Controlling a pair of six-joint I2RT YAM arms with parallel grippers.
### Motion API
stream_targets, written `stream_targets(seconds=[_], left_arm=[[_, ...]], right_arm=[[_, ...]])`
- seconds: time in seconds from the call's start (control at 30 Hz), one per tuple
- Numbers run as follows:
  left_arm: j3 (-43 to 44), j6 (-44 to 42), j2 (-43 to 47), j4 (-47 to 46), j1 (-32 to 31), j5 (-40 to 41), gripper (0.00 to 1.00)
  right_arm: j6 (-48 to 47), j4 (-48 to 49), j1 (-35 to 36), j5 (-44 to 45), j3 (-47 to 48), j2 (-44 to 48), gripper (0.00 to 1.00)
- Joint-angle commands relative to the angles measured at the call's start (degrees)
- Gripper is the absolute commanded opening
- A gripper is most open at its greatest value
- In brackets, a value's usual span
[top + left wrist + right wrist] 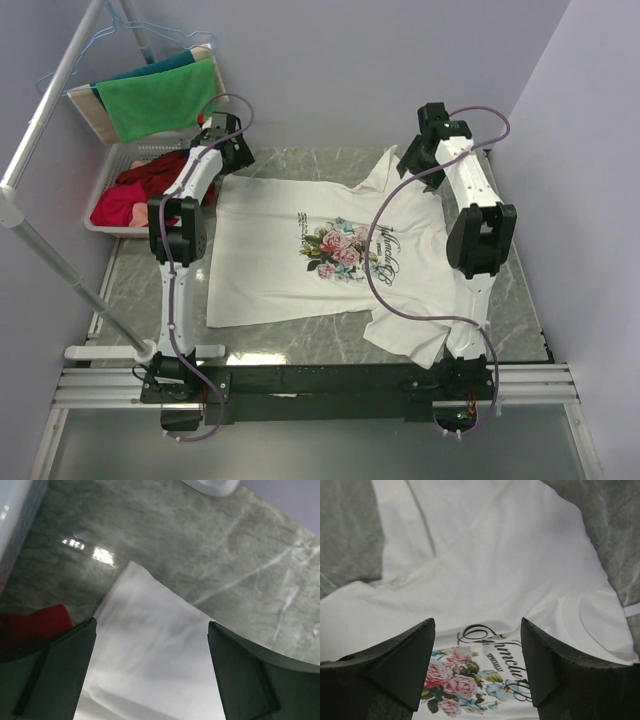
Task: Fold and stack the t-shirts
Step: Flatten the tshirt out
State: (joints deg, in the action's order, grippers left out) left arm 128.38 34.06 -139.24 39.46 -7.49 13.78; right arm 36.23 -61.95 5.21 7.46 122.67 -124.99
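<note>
Overhead view; wrist views close (sharing t-shirt (270, 270)).

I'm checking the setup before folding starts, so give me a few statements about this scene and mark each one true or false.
1. The t-shirt lies spread out on the table with its flower print facing up. True.
2. The left tool is shut on a corner of the t-shirt. False: it is open and grips nothing. The corner only shows between its fingers.
3. The right tool is open over the t-shirt, near the print. True.
4. The green cloth lies on top of the t-shirt. False: it hangs over the basket at the far left, apart from the t-shirt.
</note>
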Motion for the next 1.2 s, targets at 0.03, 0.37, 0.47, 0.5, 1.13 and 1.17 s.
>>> stream_targets(seconds=[0.03, 0.37, 0.47, 0.5, 1.13, 1.17], left_arm=[[3.44, 1.18, -3.75, -0.80, 0.37, 1.43, 0.95], [7.67, 1.27, -9.38, 0.35, 0.02, 6.43, 0.85], [6.71, 1.79, -9.47, -1.49, 0.02, 7.84, 0.85], [6.71, 2.06, -9.65, -1.67, 0.02, 8.19, 0.85], [7.15, -0.05, -11.49, -0.62, -0.34, 8.98, 0.54], [7.15, -0.14, -11.49, -0.44, -0.42, 9.07, 0.54]], right_arm=[[-0.35, 0.78, -0.12, -4.21, 8.01, -4.82, 0.76], [-2.30, 6.58, -0.73, -8.78, 6.18, -8.51, 0.76], [-2.13, 8.34, -0.73, -8.96, 5.91, -10.18, 0.76], [-1.87, 8.86, -0.64, -9.05, 6.17, -10.71, 0.76], [0.16, 14.31, -0.73, -11.33, 8.02, -12.74, 0.76], [0.16, 14.40, -0.82, -11.42, 8.11, -12.74, 0.76]])
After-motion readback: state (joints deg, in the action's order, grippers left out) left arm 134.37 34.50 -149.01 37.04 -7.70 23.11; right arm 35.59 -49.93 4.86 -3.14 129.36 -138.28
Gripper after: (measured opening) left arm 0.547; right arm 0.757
